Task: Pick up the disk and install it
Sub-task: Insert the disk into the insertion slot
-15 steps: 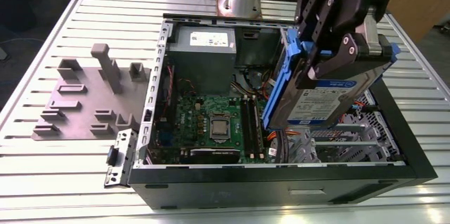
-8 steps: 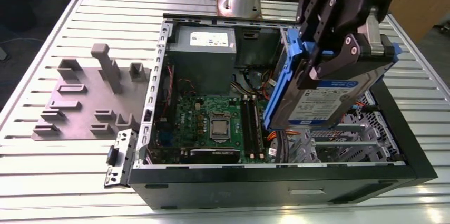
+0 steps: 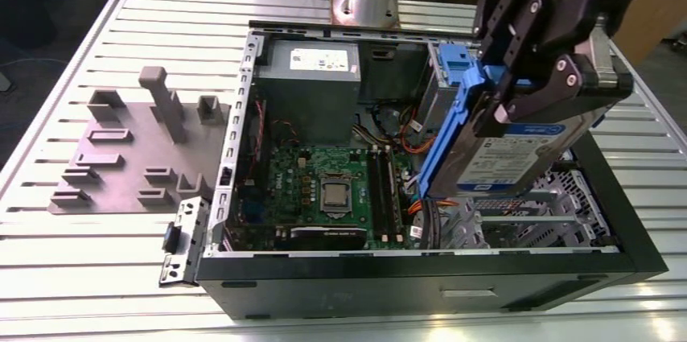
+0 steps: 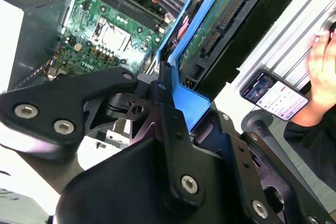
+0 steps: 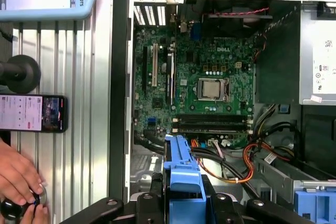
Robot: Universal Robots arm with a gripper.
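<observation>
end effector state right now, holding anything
End effector: shut on the disk, held above the open case.

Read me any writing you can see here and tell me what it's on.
Label on the disk, held by the gripper: too small to read.
Label on the power supply: too small to read.
Screen of the phone: blurred.
Readable: "DELL" on the motherboard, "UNIVERSAL ROBOTS" on the pendant, "ROBOTIQ" on the gripper.

Black fingers (image 5: 156, 186) of the gripper (image 5: 182, 200) clamp the disk (image 5: 182, 169) by its bright blue plastic carrier frame, over the open case's green motherboard (image 5: 202, 85). A person's hand (image 5: 18, 174) lies near a black smartphone (image 5: 32, 113) on the ribbed metal surface (image 5: 84, 77).
</observation>
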